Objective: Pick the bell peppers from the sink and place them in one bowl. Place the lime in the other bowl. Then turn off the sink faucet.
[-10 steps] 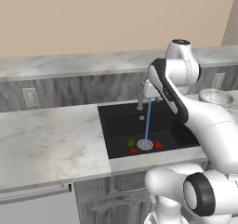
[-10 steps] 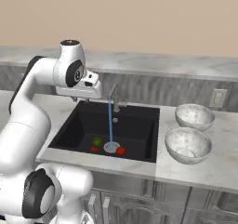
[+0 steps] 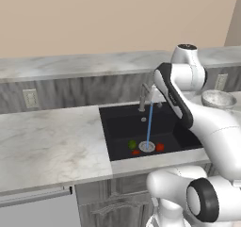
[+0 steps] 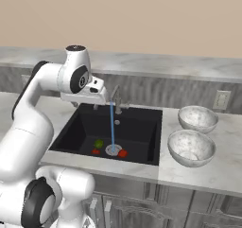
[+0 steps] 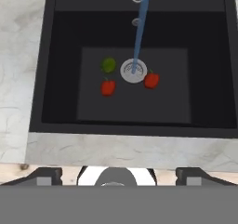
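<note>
Since the earlier frame the arm has barely shifted: the hand sits a touch differently above the sink (image 4: 71,127), still high over its near-left part, and nothing in the basin has moved. The gripper (image 5: 118,174) shows its two finger tips set far apart at the bottom of the hand view, jaws wide and holding nothing.

On the basin floor the lime (image 5: 108,64) lies just left of the silver drain (image 5: 134,71), one bell pepper (image 5: 108,87) just below the lime, the other bell pepper (image 5: 151,80) just right of the drain. Water (image 4: 112,125) runs in a thin blue stream from the sink faucet (image 4: 116,99) onto the drain. The faucet's lever is too small to read.

Both bowls stand on the counter right of the sink: the nearer bowl (image 4: 191,148) and the farther bowl (image 4: 198,118), seemingly empty.
</note>
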